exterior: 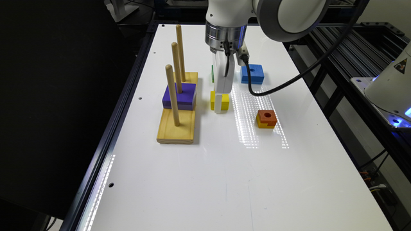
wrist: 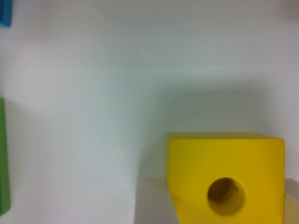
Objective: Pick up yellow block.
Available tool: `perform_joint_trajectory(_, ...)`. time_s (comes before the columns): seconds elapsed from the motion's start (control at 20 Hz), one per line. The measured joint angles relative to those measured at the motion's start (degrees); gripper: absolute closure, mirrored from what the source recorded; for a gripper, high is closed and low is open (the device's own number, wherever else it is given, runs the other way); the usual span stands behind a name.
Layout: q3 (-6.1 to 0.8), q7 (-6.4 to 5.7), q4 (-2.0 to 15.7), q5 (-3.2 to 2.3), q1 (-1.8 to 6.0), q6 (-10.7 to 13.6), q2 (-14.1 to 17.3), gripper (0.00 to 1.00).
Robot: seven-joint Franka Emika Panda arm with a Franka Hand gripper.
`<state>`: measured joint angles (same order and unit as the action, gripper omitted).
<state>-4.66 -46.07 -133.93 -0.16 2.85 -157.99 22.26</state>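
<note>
Exterior view: white table [exterior: 205, 179] with the arm's gripper [exterior: 220, 107] lowered right at the yellow block [exterior: 220, 101], which sits on the table near the middle, just beside the wooden peg base [exterior: 177, 123] on that view's right. The base carries three upright pegs and a purple block [exterior: 179, 95] threaded on one peg. The blue block [exterior: 252, 73] lies beyond the yellow one toward the exterior view's right, and the orange-topped block [exterior: 267, 118] sits nearer, well apart. A sliver of green block [exterior: 212, 73] peeks out behind the gripper.

Wrist view: yellow block [wrist: 225, 179] close up, round hole in its top, blurry pale shapes flanking its two sides that look like fingertips. Green edge [wrist: 3, 156] and a blue corner [wrist: 4, 13] at the frame margins. Whether the jaws are open or clamped I cannot tell; the pale shapes are too blurred to show any gap or contact.

Step in hand, as I judge it: final descent or squeeze on the block. To do it well, keep the fingers straddling opposite flat faces, low enough to catch the sides and not just the top edge, then close squarely so the block does not twist. Lift straight up; the peg base is close, so avoid drifting that way. The painted wood is probably smooth, so a firm grip matters.
</note>
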Motion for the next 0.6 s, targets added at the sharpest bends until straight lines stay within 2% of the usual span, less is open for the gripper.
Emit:
perform_joint_trajectory(0.35,-0.05,0.00,-0.03,0.00,-0.01,0.66,-0.76,1.00)
perform_joint_trajectory(0.45,-0.07,0.00,-0.04,0.00,-0.01,2.08,-2.14,1.00)
perform_joint_trajectory(0.6,-0.11,0.00,-0.07,0.00,-0.01,5.48,-5.27,1.00)
